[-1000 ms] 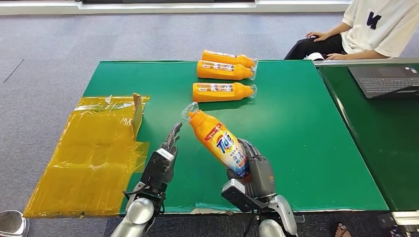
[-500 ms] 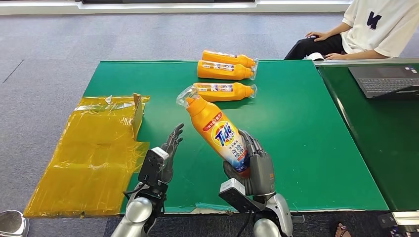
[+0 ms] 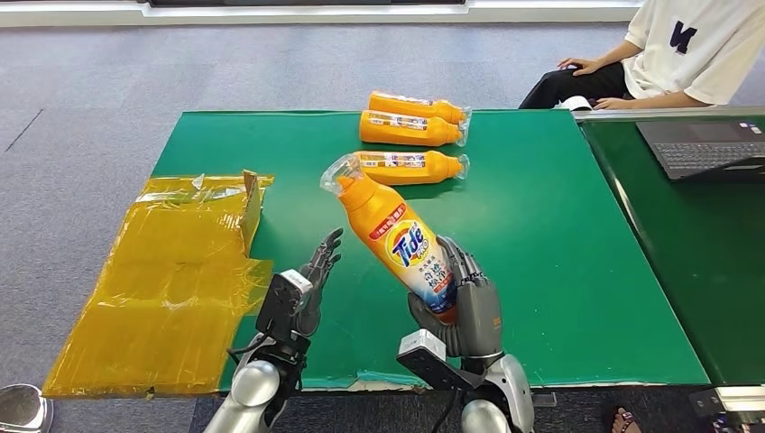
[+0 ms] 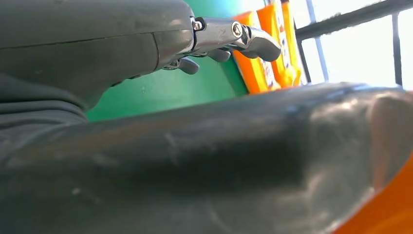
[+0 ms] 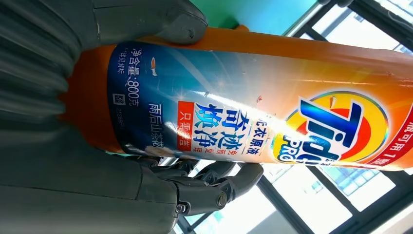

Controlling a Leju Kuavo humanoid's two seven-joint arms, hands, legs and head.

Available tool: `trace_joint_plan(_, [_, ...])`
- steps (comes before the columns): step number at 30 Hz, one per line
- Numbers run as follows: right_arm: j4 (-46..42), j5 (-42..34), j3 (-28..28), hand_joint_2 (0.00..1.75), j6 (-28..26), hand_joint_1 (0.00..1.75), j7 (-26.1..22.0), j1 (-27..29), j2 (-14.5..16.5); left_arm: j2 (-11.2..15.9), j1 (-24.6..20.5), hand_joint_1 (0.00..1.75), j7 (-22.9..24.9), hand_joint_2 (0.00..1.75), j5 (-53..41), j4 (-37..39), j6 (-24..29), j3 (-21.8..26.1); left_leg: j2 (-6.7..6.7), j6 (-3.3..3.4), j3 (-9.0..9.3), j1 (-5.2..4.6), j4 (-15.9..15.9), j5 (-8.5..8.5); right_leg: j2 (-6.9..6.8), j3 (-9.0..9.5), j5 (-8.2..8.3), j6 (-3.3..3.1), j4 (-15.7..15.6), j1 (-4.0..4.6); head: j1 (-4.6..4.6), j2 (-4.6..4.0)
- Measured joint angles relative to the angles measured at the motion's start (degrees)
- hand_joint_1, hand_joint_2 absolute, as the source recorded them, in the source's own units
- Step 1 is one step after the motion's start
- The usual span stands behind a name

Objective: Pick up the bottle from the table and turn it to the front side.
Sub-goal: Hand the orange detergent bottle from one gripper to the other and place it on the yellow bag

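Lying beyond the held bottle (image 3: 397,241), three bottles (image 3: 408,167) crowd the table (image 3: 541,234).

Grey carpet floor (image 3: 135,72) surrounds a green table (image 3: 541,234); windows (image 5: 350,29) glare bright.

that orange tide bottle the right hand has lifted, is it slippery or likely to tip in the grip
Probably somewhat slippery: the bottle has a glossy label that glares in the right wrist view. The right hand grips only its base, with the neck leaning away, so it may pivot. It looks stiff, not floppy.
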Motion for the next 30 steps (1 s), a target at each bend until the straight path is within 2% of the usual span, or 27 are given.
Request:
trace_joint_plan(1, [0.0,0.2,0.0,1.75,-0.2,1.75,0.0,0.0,0.1,-0.1,-0.2,0.00,0.4,0.00,0.2,0.2,-0.8,-0.1,0.00,0.00,0.00,0.00,0.0,0.00,0.00,0.00,0.00,0.00,0.0,0.00,0.00,0.00])
trace_joint_plan(5, [0.0,0.2,0.0,1.75,-0.4,1.75,0.0,0.0,0.2,-0.2,-1.7,0.00,1.6,1.75,0.4,1.3,-2.8,-0.9,0.00,0.00,0.00,0.00,0.0,0.00,-0.01,0.00,0.00,0.00,0.0,0.00,0.00,0.00])
trace_joint_plan(19, [1.0,-1.6,0.0,1.75,1.1,1.75,-0.4,0.0,0.4,0.1,-8.6,0.00,3.1,1.75,-1.5,3.4,-3.4,-7.8,-0.01,0.00,-0.01,0.00,0.0,0.00,0.00,-0.01,0.01,0.00,0.0,0.00,0.00,0.00])
trace_joint_plan(30, [1.2,-3.2,0.0,1.75,1.6,1.75,-1.0,0.0,0.4,1.2,-12.5,0.00,3.4,1.75,-1.4,4.5,-3.3,-9.4,0.03,-0.01,0.00,0.00,0.0,0.01,0.03,-0.01,0.01,0.00,0.0,0.00,0.00,0.00])
